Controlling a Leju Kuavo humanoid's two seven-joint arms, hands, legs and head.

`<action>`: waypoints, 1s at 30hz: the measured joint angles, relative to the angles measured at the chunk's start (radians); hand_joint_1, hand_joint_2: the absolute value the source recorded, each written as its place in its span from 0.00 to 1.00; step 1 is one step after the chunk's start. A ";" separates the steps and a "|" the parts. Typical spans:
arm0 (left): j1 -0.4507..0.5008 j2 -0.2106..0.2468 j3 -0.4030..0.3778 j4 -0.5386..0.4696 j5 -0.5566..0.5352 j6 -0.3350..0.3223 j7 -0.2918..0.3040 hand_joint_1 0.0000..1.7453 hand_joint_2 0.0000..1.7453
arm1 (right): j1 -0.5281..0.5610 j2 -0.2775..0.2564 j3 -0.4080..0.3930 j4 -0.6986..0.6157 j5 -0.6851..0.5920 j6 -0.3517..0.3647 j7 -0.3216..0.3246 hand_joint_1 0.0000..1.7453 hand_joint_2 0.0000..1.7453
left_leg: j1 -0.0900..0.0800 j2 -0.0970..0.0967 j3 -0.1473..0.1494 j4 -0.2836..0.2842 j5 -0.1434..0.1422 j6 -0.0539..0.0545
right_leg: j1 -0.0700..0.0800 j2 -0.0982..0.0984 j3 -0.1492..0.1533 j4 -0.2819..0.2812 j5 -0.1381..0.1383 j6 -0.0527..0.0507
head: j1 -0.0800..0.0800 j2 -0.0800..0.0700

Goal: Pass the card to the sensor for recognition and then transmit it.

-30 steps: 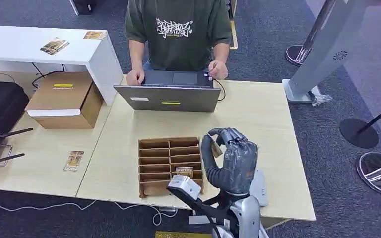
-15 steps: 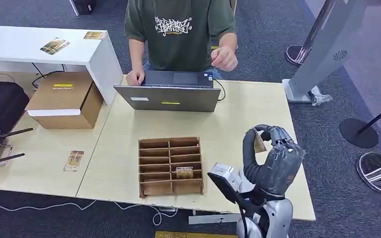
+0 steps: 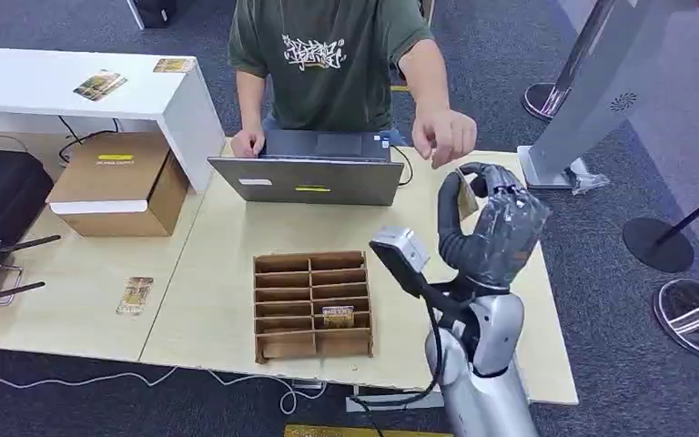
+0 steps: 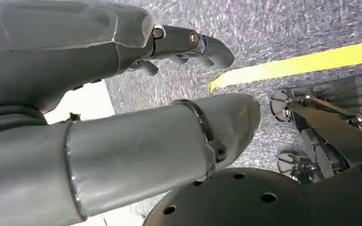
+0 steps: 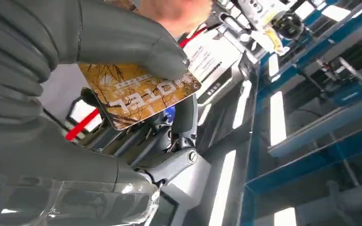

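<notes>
Card's going up for the handoff

Right hand [image 3: 496, 228], fingers pinching the card [image 3: 466, 194], has swung from near the organizer [image 3: 312, 305] up toward the person's hand [image 3: 446, 135]; left hand's [image 4: 122, 108] fingers lie slack, holding nothing.

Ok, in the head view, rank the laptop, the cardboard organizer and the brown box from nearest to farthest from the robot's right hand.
1. Laptop, just left of the right hand, at the table's far edge.
2. Cardboard organizer, lower left, near the front edge.
3. Brown box, far left, on the adjoining table.
</notes>
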 joint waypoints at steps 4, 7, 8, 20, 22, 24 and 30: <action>-0.005 0.013 -0.022 0.014 -0.023 0.003 0.000 0.00 0.00 | -0.134 -0.001 0.019 0.147 0.037 0.001 0.033 0.93 1.00 | 0.000 0.000 0.000 0.000 0.001 0.000 | 0.000 0.000 0.000 0.000 0.000 0.000 | 0.000 0.000; -0.010 0.021 -0.043 0.023 -0.042 0.003 0.000 0.00 0.00 | -0.224 -0.002 0.034 0.243 0.082 0.003 0.061 0.96 1.00 | 0.000 0.000 0.000 0.000 0.001 0.000 | 0.000 0.000 0.000 0.000 0.000 0.000 | 0.000 0.000; -0.012 0.024 -0.051 0.026 -0.047 0.003 0.000 0.00 0.00 | -0.252 -0.002 0.037 0.279 0.098 0.003 0.070 0.97 1.00 | 0.000 0.000 0.000 0.000 0.001 0.000 | 0.000 -0.001 0.000 0.000 0.000 0.000 | 0.000 0.000; -0.031 0.038 -0.120 0.045 -0.081 -0.004 0.018 0.00 0.00 | -0.522 -0.002 0.130 0.633 0.228 0.000 0.208 0.97 1.00 | 0.000 0.000 0.000 0.000 0.001 0.000 | 0.000 0.000 0.000 0.000 0.001 -0.001 | 0.000 0.000; -0.036 0.039 -0.125 0.047 -0.081 -0.006 0.021 0.00 0.00 | -0.560 -0.005 0.173 0.690 0.228 0.000 0.252 0.97 1.00 | 0.000 0.000 0.000 0.000 0.001 0.000 | 0.000 0.000 0.000 0.000 0.001 -0.001 | 0.000 0.000; -0.039 0.039 -0.131 0.048 -0.081 -0.010 0.028 0.00 0.00 | -0.596 -0.005 0.207 0.744 0.229 0.000 0.275 0.97 1.00 | 0.000 0.000 0.000 0.000 0.001 0.000 | 0.000 0.000 -0.001 0.000 0.001 -0.001 | 0.000 0.000; -0.045 0.039 -0.146 0.051 -0.081 -0.016 0.030 0.00 0.00 | -0.656 -0.006 0.244 0.859 0.229 0.000 0.283 0.97 1.00 | 0.000 0.000 0.000 0.000 0.001 0.000 | 0.000 -0.001 -0.001 0.000 0.001 -0.001 | 0.000 0.000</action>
